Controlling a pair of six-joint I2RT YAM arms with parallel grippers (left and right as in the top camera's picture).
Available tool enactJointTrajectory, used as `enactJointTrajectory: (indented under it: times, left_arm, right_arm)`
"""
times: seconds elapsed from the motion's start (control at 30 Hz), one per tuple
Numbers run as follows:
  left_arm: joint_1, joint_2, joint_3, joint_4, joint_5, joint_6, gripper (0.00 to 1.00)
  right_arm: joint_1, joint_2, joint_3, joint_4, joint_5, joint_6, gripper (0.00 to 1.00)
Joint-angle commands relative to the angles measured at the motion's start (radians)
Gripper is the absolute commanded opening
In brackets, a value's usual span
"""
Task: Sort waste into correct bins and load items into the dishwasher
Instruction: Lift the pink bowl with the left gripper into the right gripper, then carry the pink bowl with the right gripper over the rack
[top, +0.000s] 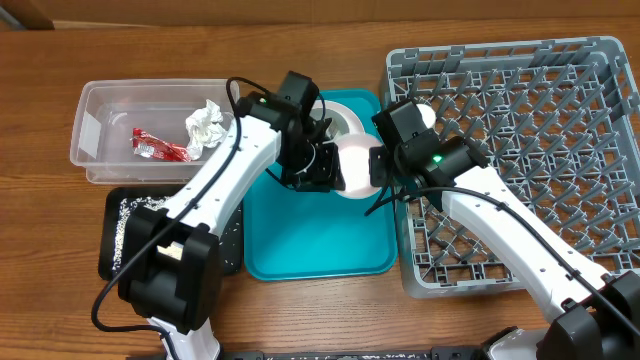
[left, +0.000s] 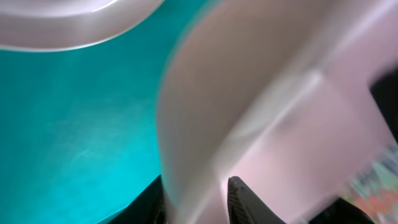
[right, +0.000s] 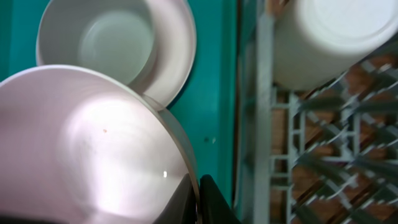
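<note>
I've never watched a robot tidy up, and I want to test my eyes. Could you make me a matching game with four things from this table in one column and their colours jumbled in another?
Things:
1. wrapper
2. cup
3. tray
4. rack

Colours:
a. grey
b. red
c. teal
d. white

Pairs: 1-b, 2-d, 3-c, 4-a
</note>
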Motion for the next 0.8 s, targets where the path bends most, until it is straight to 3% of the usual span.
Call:
enactJointTrajectory:
  times: [0.0,0.17,0.2,0.27,0.3,0.53,0.77]
  left_arm:
    - [0.034,-0.01,0.059,-0.003,0.17,0.089,0.35]
    - [0.079,-0.01,0.066,-0.002,0.297,0.089,0.4]
    - [0.084,-0.01,0.066,-0.002,0.302,0.088,0.47]
    - [0.091,-0.01,0.066,-0.003,0.303,0.088,0.73]
    - [0.093,-0.01,0.066,-0.003,0.301,0.088,0.97]
    - [0.089,-0.01,0.066,-0.002,0.233,0.088,1.0]
    - [0.089,-0.01,0.066,-0.002,-0.137,0.088,1.0]
  right_arm:
    - [0.002,0.001,0.001,0.048,0.21,0.002,0.04]
    - [0.002,0.001,0.001,0.16,0.421,-0.016,0.04]
    - [0.002,0.001,0.001,0.183,0.464,-0.031,0.04]
    - [0.002,0.001,0.001,0.234,0.554,-0.056,0.04]
    - [0.0,0.001,0.001,0.262,0.594,-0.073,0.04]
    - [-0.069,0.001,0.001,0.457,0.719,-0.256,0.04]
    - [-0.235,0.001,0.001,0.583,0.708,-0.412,0.04]
